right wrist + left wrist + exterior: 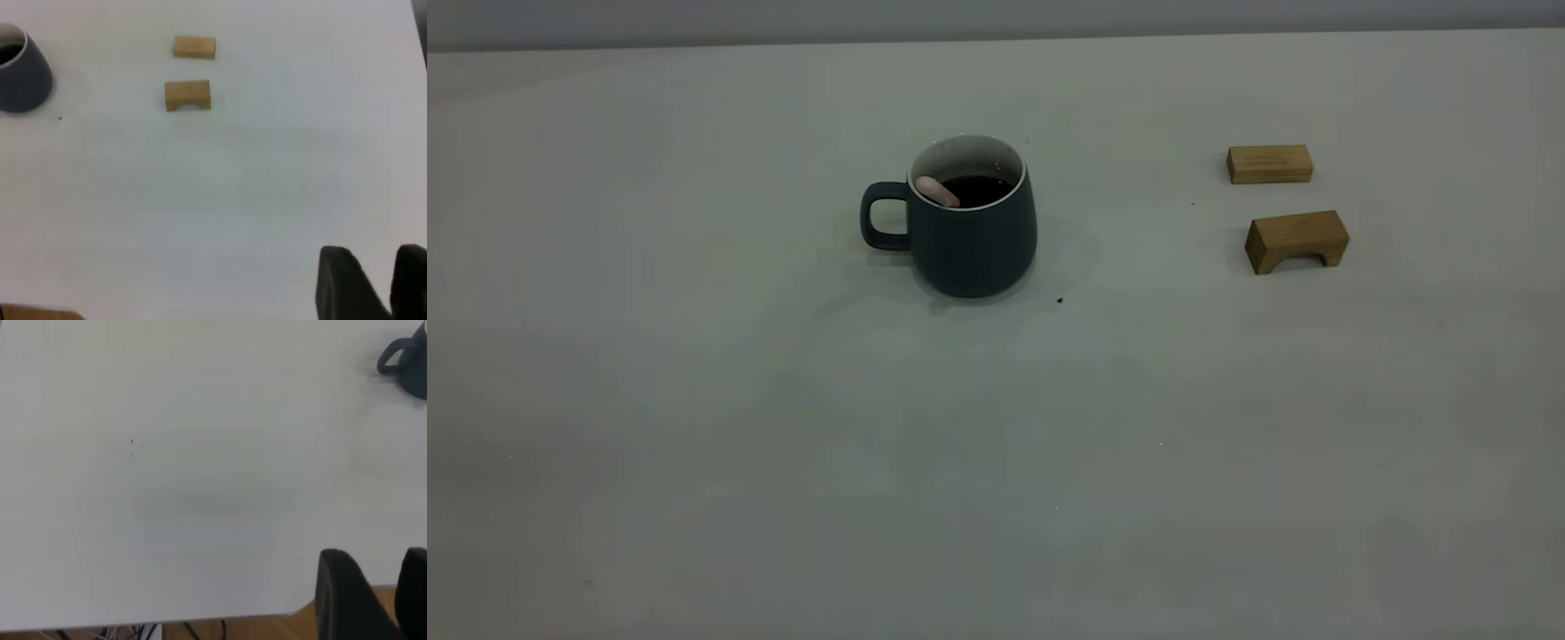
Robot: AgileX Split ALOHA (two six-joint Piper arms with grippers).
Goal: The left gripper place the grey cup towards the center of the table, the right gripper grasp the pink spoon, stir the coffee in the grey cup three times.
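We see the grey cup (971, 229) standing upright on the table (996, 462), about mid-width and toward the far side in the exterior view, its loop handle turned to that view's left. The coffee (978, 189) lies dark and round inside it, and the pink spoon (936, 191) leans in the cup with the pale end of its handle resting against the off-white rim on the handle side; its bowl is hidden under the liquid. Neither arm shows in the exterior view. In the left wrist view we find the left gripper (377, 600) at the table's near edge, with two dark fingers (343, 597) standing apart and a clear gap between them, nothing held; the cup (407, 363) sits well away from it, far across the bare surface, only its handle and part of its wall in sight. In the right wrist view the right gripper (373, 287) hangs over the table likewise, its two fingers (343, 283) parted with a gap and holding nothing. Well ahead of this claw lie two tan wooden blocks, a plain flat block (194, 47) farther off and an arched block (187, 95) nearer to it, close together but not touching. The cup (20, 77) stands well off to the side of the blocks, far from the right gripper too, with a tiny dark speck (60, 118) on the table just beside its base.
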